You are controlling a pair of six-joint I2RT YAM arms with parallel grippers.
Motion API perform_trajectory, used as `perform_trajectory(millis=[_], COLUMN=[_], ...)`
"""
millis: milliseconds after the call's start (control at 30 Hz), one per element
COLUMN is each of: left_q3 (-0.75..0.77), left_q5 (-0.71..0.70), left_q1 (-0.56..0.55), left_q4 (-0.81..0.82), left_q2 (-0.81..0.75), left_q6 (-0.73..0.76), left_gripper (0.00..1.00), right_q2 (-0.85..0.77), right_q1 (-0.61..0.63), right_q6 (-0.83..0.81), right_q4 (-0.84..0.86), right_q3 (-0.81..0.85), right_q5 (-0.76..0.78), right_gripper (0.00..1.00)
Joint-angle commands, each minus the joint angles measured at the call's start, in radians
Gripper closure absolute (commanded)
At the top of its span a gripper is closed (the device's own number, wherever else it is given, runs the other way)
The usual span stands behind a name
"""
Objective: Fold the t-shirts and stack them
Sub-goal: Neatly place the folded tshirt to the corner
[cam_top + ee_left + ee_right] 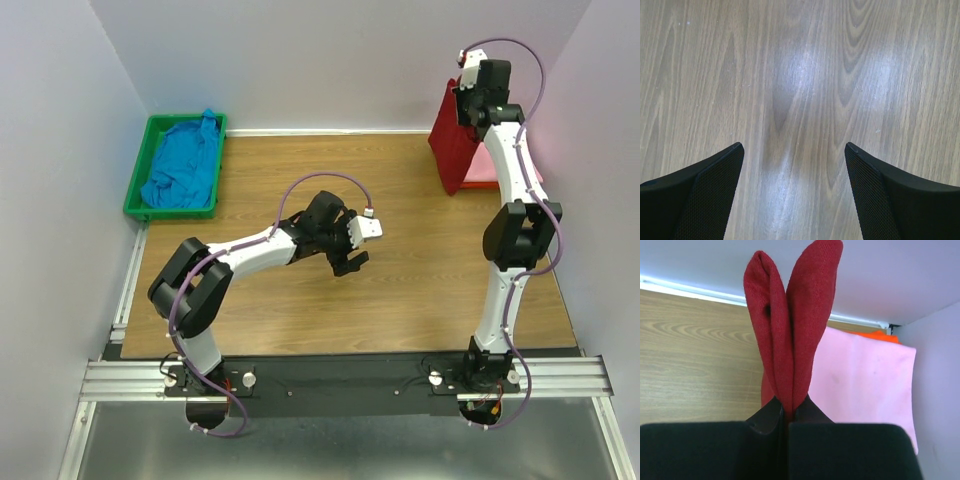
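My right gripper (468,100) is raised at the far right and is shut on the dark red t-shirt (455,145), which hangs folded from it; in the right wrist view the red cloth (790,335) is pinched between the jaws. The light pink t-shirt (865,380) lies flat below it, also seen from above (510,165). The bright blue t-shirt (185,165) lies crumpled in the green bin (140,180) at far left. My left gripper (350,262) is open and empty over bare wood (795,150) in the middle of the table.
An orange t-shirt's edge shows under the pink t-shirt by the back wall. Walls close in the table on the left, back and right. A metal rail runs along the near edge (340,378).
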Motion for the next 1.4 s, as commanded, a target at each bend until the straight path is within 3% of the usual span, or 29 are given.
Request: perform_trajectory(millis=[0, 667, 1367], left_q3=[-0.012, -0.019, 0.040], left_q5=[-0.029, -0.029, -0.024], left_q1=[0.002, 0.002, 0.002], left_q4=[0.028, 0.025, -0.037], left_q2=[-0.036, -0.041, -0.001], left_q6=[-0.002, -0.002, 0.015], left_gripper=[0.11, 0.11, 0.11], right_q2=[0.004, 0.047, 0.171], right_q1=[0.001, -0.001, -0.184], right_q6=[-0.010, -0.073, -0.123], right_q4=[-0.028, -0.049, 0.058], right_q3=[0.080, 0.172, 0.181], right_q5=[0.022, 0.049, 0.033], right_gripper=[1.00, 1.00, 0.99])
